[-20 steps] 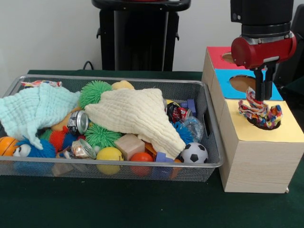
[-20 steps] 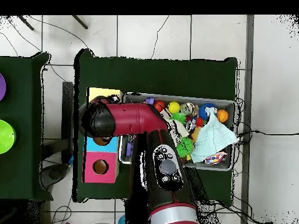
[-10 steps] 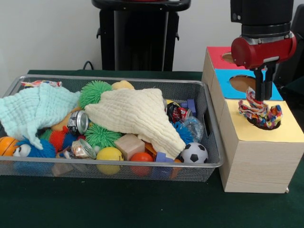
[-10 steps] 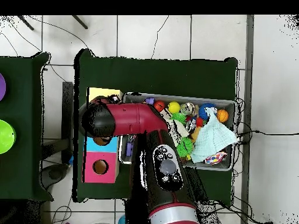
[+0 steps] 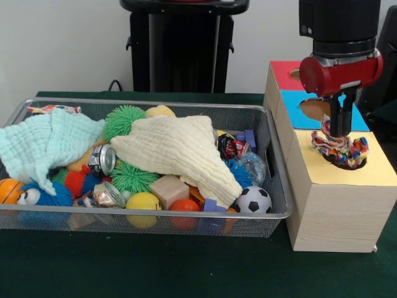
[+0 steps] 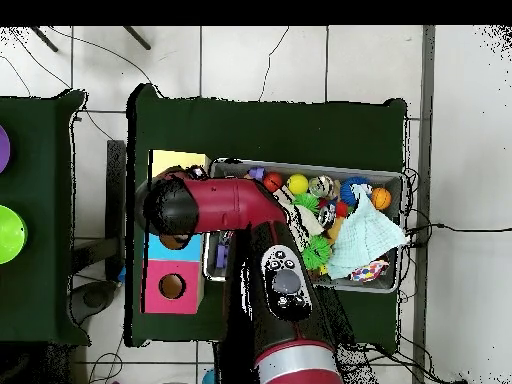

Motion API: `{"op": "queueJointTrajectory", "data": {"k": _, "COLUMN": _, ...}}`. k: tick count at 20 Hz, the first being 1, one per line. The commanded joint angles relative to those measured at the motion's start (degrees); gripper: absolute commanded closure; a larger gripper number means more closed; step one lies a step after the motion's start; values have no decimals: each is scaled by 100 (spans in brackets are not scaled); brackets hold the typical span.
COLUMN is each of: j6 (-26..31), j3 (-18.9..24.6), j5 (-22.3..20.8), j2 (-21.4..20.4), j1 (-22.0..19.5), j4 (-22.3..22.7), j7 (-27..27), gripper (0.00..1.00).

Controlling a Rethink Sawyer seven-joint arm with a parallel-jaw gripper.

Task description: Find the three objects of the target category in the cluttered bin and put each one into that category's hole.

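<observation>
Here, nearest in the front view, a dark green cloth-covered table (image 5: 155, 267) is seen, on which a shallow wire-mesh bin (image 5: 155, 220) and a light wooden box with three coloured hole panels (image 5: 338, 211) are set side by side, the box just beside the bin's end wall. Along the bin's near edge a black-and-white miniature football (image 5: 253, 200), an orange ball (image 5: 185, 205), a yellow ball (image 5: 143, 203) and a pale wooden cube (image 5: 169, 189) are packed together. Behind them a cream waffle-weave cloth (image 5: 177, 149) is draped over the heap, and a pale mint waffle-weave cloth (image 5: 43, 141) is spread at the other end. A spiky green rubber ball (image 5: 123, 120) is seen between the two cloths, towards the back.

On the box, the nearest panel is yellow, and a multicoloured braided rope toy (image 5: 338, 148) is bunched over and partly inside its dark hole. The black gripper (image 5: 340, 127) is pointed straight down at it, its tips buried in the top of the rope; the jaws are closed. Above it, the red wrist link is held level across the blue panel, and the black upper arm rises vertically out of view. In the overhead view the red link (image 6: 215, 203) is laid across the box, hiding the gripper.
</observation>
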Motion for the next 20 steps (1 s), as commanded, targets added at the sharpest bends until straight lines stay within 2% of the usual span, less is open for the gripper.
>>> {"op": "queueJointTrajectory", "data": {"k": 1, "j6": -135, "j3": 172, "j5": -207, "j2": 499, "j1": -32, "j4": 311, "j7": 653, "gripper": 100}}
{"op": "queueJointTrajectory", "data": {"k": 11, "j6": -360, "j3": 173, "j5": -205, "j2": 682, "j1": -7, "j4": 269, "j7": 742, "gripper": 100}}
{"op": "queueJointTrajectory", "data": {"k": 20, "j6": -906, "j3": 339, "j5": -238, "j2": 813, "j1": -132, "j4": 349, "j7": 737, "gripper": 100}}
